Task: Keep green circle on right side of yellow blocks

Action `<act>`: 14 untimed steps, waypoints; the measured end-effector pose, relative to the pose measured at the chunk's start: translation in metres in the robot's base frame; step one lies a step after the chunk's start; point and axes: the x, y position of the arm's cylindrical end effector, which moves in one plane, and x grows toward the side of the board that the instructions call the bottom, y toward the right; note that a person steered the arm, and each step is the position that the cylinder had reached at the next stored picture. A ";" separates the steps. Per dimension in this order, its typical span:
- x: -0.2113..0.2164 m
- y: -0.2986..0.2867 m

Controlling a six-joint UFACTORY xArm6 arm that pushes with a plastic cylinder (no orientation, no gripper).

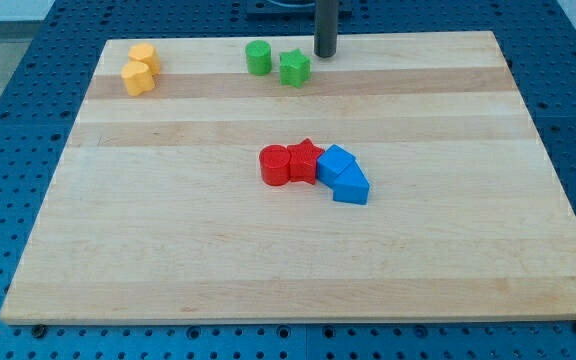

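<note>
A: Tip status?

B: My tip (326, 54) is moving at the board's 12 o'clock edge; nothing is held or touched. The green star (294, 68) sits just off it at 8 o'clock, the green circle (258, 58) beyond at 9.

A: Target vs yellows?

B: The two yellow blocks (139, 69) are touching, well apart at the circle's 9 o'clock. Condition judged met. Red and blue blocks (316, 171) are clustered mid-board, clear of it.

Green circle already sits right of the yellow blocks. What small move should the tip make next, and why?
Probably one toward the blocks: ease my tip toward the view's left, past the green star to the green circle. The green circle lies well right of both yellow blocks, with the green star between it and my tip; pushing the circle left would bring it closer to the yellows.
</note>
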 end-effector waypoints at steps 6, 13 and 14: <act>0.008 -0.096; 0.040 -0.148; 0.036 -0.145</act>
